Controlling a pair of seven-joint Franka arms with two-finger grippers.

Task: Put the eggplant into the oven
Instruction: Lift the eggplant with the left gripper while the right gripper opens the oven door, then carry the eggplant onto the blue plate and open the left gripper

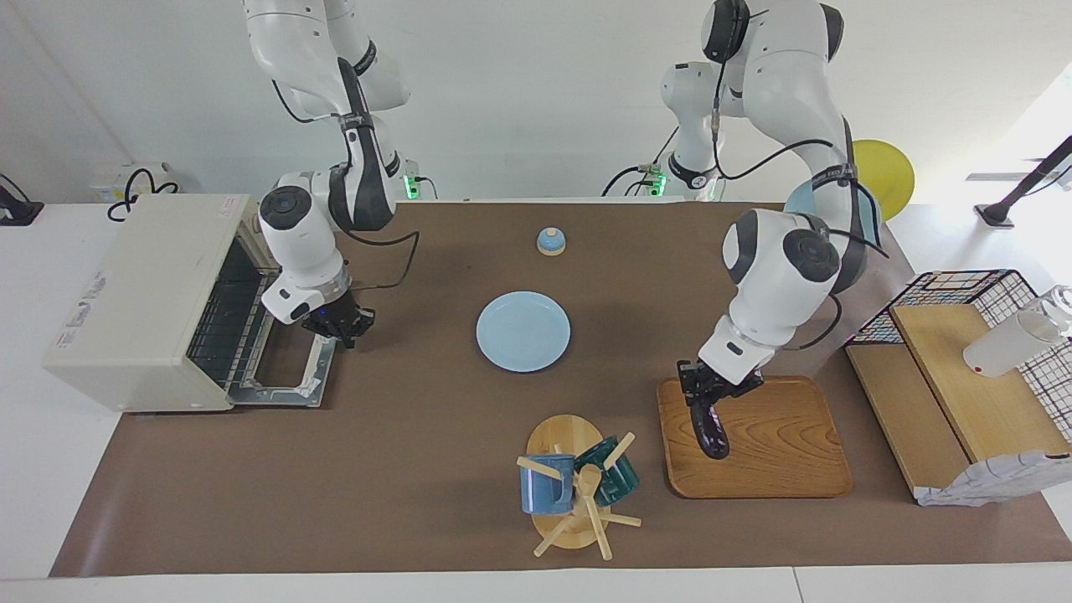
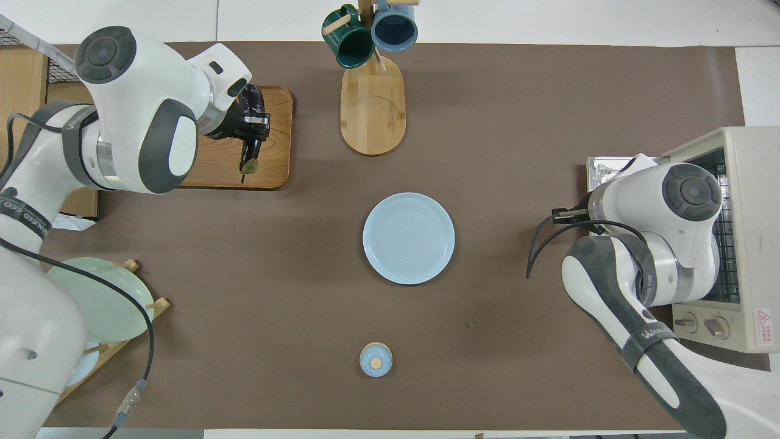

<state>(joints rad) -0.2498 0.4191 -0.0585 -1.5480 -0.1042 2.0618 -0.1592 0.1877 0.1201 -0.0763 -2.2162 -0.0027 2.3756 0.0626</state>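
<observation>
Eggplant (image 1: 708, 427) hangs in left claw (image 1: 699, 394); overhead shows its stem.

A robotics lab staged as a kitchen: two white arms over a brown-matted surface (image 1: 402, 469), toaster oven (image 1: 142, 301), mug tree (image 1: 578, 490).

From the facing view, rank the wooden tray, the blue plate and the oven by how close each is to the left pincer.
1. Wooden tray: directly under the left pincer, which holds the eggplant over it.
2. Blue plate: mid-table, nearer the robots than the tray.
3. Oven: at the right arm's end, door open, right pincer just in front of the door's outer edge.
</observation>
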